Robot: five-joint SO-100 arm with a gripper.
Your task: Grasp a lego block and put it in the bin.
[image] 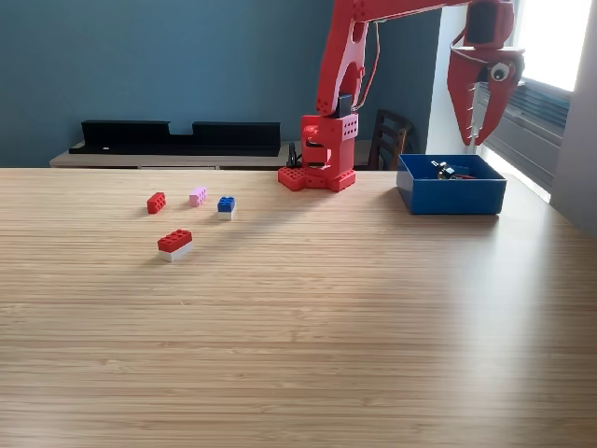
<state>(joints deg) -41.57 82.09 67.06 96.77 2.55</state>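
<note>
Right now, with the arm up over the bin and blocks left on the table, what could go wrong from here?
The gripper hangs empty above the blue bin; swinging away low could clip its rim. The pink block and blue block sit close together, so a grasp at one may nudge the other. The red block and the red-and-white block lie farthest from the base, so reach may be tight.
</note>
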